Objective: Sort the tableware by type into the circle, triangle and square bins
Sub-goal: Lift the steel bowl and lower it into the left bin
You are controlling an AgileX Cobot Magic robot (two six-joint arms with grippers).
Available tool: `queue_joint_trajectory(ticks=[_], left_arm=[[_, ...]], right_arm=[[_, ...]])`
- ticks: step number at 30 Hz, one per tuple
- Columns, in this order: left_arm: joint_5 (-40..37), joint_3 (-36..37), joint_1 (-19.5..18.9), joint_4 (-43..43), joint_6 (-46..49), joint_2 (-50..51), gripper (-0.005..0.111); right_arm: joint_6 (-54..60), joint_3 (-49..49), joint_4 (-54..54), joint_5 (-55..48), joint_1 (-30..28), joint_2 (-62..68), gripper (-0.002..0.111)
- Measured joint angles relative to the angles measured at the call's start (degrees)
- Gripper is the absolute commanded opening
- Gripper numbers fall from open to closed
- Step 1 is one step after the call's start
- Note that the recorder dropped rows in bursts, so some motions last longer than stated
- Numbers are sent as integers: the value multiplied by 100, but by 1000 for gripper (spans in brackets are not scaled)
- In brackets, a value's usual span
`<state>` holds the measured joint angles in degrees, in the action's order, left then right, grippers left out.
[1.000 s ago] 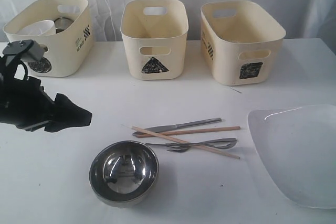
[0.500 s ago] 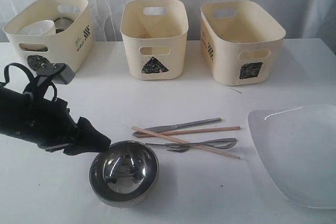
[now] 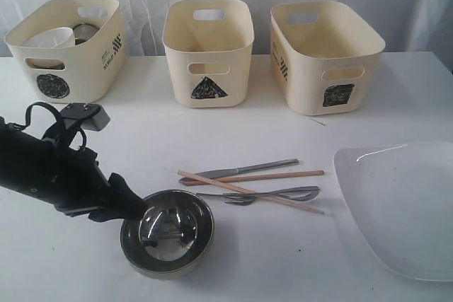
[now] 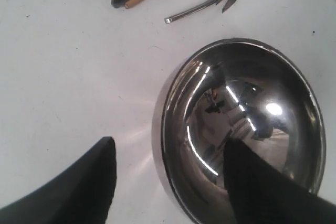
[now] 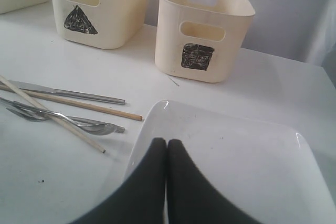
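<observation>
A steel bowl (image 3: 168, 231) (image 4: 247, 124) stands near the table's front. My left gripper (image 3: 138, 210) (image 4: 169, 145) is open and straddles the bowl's left rim, one finger inside and the other over the table outside. A knife (image 3: 241, 170), two wooden chopsticks (image 3: 255, 176), a fork and a spoon (image 3: 283, 193) lie crossed in the middle. A large white plate (image 3: 403, 203) (image 5: 226, 161) lies at the right. My right gripper (image 5: 167, 142) is shut and empty over the plate's edge; the exterior view does not show it.
Three cream bins stand along the back: the circle bin (image 3: 71, 68) holding a white bowl (image 3: 53, 37) and a steel mug (image 3: 86, 31), the triangle bin (image 3: 207, 51) (image 5: 100, 9) and the square bin (image 3: 325, 54) (image 5: 202, 35). A white curtain hangs behind.
My left arm has moved right and down from the table's left side to the steel bowl, and its open fingers now stand across the rim. Nothing else has moved.
</observation>
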<state>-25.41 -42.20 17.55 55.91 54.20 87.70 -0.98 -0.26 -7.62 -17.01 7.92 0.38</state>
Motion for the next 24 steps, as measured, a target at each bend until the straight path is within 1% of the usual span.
queue_joint_trajectory(ticks=[14,17,24], left_arm=[[121,0,0,-9,0,211,63],[241,0,0,-9,0,221,63],[384,0,48,1,0,565,62]], right_arm=[[0,0,0,0,0,0,0],[0,0,0,0,0,0,0],[0,0,0,0,0,0,0]])
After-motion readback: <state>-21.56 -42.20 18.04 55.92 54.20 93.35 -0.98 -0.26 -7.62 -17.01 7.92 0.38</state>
